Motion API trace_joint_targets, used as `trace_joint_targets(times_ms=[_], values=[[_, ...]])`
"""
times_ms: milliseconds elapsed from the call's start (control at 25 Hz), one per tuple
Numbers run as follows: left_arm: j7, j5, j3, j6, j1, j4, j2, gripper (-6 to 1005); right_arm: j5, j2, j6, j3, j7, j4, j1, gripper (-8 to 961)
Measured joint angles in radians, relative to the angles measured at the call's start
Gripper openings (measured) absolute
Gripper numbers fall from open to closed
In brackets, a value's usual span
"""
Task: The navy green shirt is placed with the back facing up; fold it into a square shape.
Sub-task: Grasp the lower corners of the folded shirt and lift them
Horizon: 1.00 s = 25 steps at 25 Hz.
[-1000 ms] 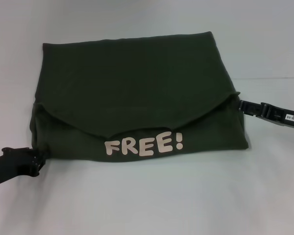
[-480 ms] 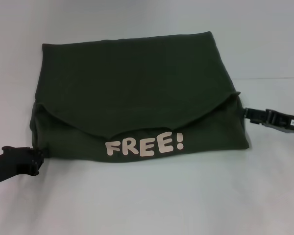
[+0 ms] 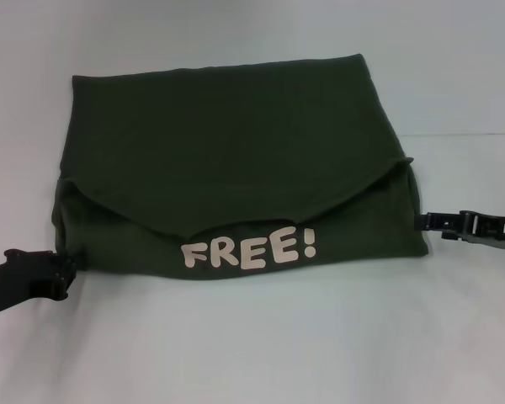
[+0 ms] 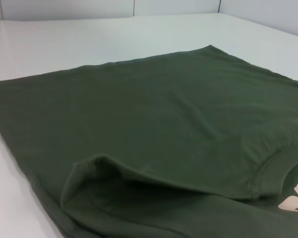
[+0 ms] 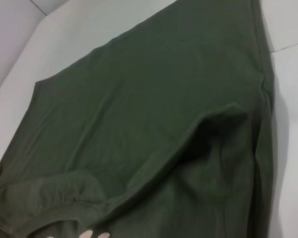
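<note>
The navy green shirt (image 3: 227, 151) lies on the white table, folded into a broad block. Its top layer ends in a curved edge, and below that edge the cream lettering "FREE!" (image 3: 248, 248) shows on the near strip. My left gripper (image 3: 66, 271) is at the shirt's near left corner, low on the table. My right gripper (image 3: 422, 221) is just off the shirt's right edge. The left wrist view shows the folded cloth (image 4: 149, 114) close up with a raised fold. The right wrist view shows the cloth (image 5: 154, 114) with a raised fold too.
The white table (image 3: 261, 345) runs all around the shirt, with bare surface in front of it and on both sides. A seam in the tabletop (image 3: 463, 135) runs out to the right behind the shirt.
My right gripper has come down lower, still beside the shirt's right edge. My left gripper has closed on the cloth. The shirt has stayed as it was.
</note>
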Motion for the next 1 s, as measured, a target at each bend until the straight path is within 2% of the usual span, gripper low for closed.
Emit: trace_joint_targets(times_ms=[360, 1000], values=[[0.000, 0.000, 0.000, -0.003, -0.010, -0.002, 0.002, 28, -0.004, 0.036, 0.084, -0.048, 0.001, 0.012, 0.028, 741], [0.000, 0.000, 0.000, -0.013, -0.014, -0.006, 0.004, 28, -0.001, 0.047, 0.146, -0.063, -0.008, 0.057, 0.045, 723]])
